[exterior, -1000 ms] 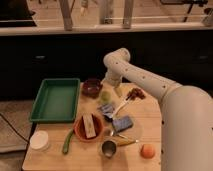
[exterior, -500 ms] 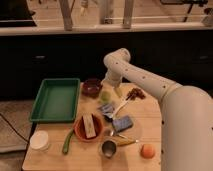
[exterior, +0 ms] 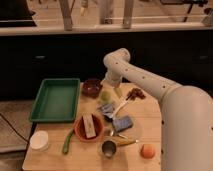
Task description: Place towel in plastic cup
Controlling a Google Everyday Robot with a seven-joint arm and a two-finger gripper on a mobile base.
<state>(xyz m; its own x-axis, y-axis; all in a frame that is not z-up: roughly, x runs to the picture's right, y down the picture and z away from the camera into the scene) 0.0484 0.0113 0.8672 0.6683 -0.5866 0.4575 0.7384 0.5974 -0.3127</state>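
A small crumpled blue-grey towel (exterior: 106, 109) lies on the wooden table (exterior: 150, 112), near its middle. A white plastic cup (exterior: 39, 141) stands at the table's front left corner, far from the towel. My gripper (exterior: 110, 88) hangs from the white arm (exterior: 145, 80) over the back of the table. It points down, just behind a green fruit (exterior: 105, 95) and a little behind the towel. I see nothing held in it.
A green tray (exterior: 55, 99) sits at the left and a dark red bowl (exterior: 92, 86) behind the fruit. An orange bowl (exterior: 88, 128), a green vegetable (exterior: 67, 141), a metal cup (exterior: 108, 148), a blue packet (exterior: 123, 123), an orange (exterior: 147, 150), a white spoon (exterior: 121, 106) and a brown snack (exterior: 135, 93) crowd the table.
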